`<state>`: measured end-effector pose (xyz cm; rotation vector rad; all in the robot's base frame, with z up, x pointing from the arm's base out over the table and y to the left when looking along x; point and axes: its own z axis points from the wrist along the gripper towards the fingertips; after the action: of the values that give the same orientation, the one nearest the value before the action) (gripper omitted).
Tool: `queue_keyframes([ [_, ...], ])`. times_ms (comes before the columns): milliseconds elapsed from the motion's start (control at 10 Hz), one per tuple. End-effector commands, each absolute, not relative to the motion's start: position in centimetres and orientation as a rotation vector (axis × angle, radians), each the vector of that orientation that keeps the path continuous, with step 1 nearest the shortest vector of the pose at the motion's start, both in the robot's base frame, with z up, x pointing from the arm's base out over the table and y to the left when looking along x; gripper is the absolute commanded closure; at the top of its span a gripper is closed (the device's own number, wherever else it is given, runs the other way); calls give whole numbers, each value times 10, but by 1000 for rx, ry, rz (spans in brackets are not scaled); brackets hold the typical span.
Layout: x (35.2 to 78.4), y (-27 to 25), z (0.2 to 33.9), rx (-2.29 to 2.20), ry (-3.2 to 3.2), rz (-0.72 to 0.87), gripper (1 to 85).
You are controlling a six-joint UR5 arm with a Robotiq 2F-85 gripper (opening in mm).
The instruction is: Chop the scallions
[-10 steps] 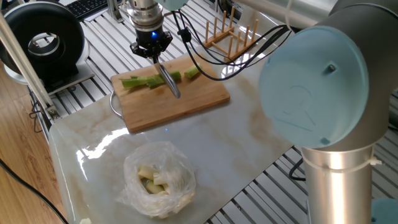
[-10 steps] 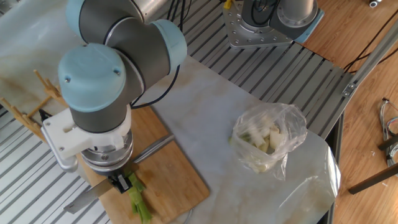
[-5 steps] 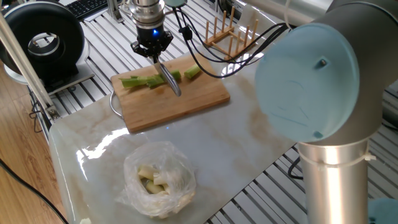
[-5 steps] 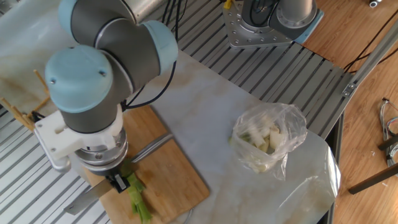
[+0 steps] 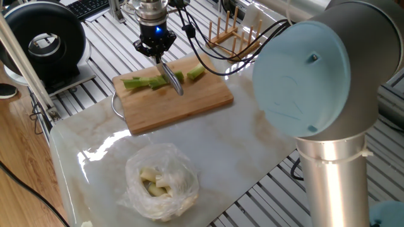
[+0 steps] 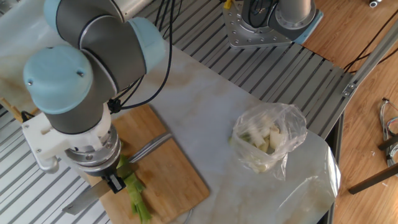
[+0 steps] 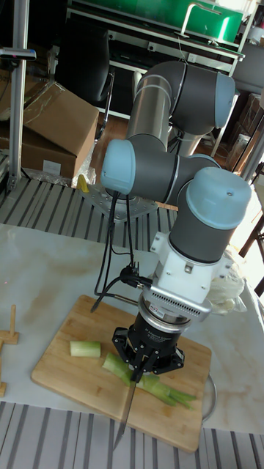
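Now the arm (image 5: 315,82) has swung slightly vs. a sec ago, elbow drifting over the desk (image 5: 240,145), while the gripper (image 5: 155,46) barely shifts. It's pinching a knife (image 5: 170,81), blade angled down on the board (image 5: 183,104). Scallions (image 5: 151,82) lie across the board's far side: one chunk (image 5: 195,73) already apart, the rest in a row w/ the blade among them. Bag (image 5: 161,180) sits near the front. Judged: mid-chop, repositioning for the next cut; several cuts left.

floor: wood planks (image 6: 367,118) beside the slatted aluminium bench (image 6: 292,62); boxes: cardboard (image 7: 51,121) behind the bench; top: glossy marble slab (image 5: 214,145)
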<state>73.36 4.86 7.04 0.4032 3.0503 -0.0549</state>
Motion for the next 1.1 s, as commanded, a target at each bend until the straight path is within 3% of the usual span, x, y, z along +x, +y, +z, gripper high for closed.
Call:
queue_keyframes([
  [0,731,52,69,428,3054,-34,847],
  [1000,728,49,54,401,3000,-104,847],
])
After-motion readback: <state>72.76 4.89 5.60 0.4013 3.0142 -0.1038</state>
